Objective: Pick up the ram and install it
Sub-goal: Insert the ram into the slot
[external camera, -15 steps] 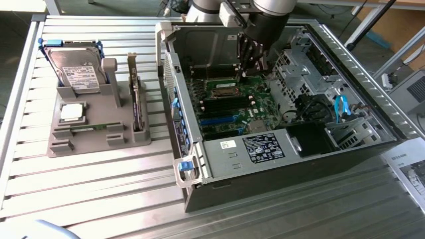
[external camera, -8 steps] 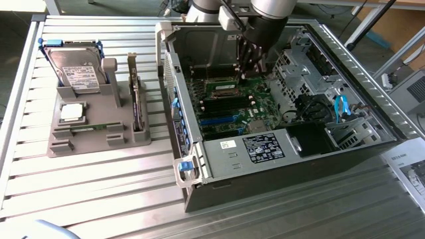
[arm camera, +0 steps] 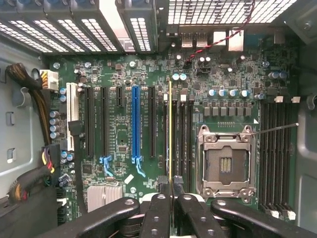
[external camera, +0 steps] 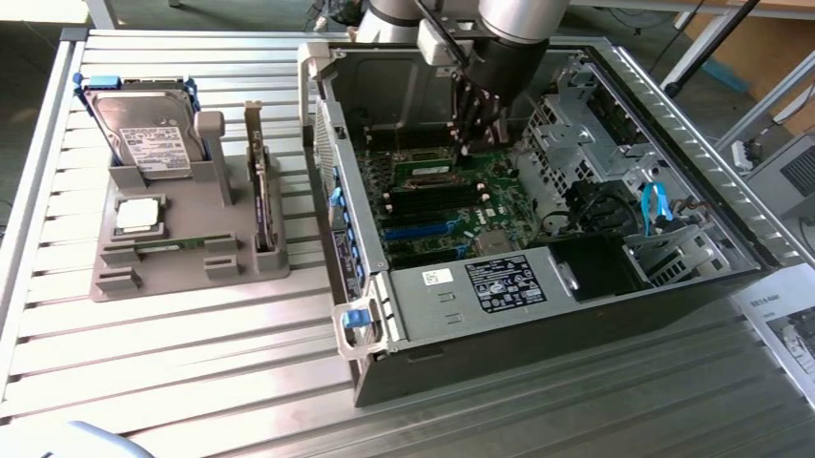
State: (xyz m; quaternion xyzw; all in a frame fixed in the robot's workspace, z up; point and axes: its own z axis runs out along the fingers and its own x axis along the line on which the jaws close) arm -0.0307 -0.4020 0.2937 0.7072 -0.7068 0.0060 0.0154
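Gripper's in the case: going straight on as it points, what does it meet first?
Probably the memory slots beside the CPU socket, reached first by the ram in the gripper; depth unclear.

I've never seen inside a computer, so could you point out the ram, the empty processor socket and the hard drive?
ram (arm camera: 170, 134), wrist view: its thin edge, seen edge-on.
processor socket (arm camera: 225, 166), wrist view: its open middle.
hard drive (external camera: 153, 135), exterior view: its labelled face.

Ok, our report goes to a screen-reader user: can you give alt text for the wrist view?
The fingers grip the ram edge-on over an open computer's motherboard, lined up along the dark slots beside the empty processor socket.
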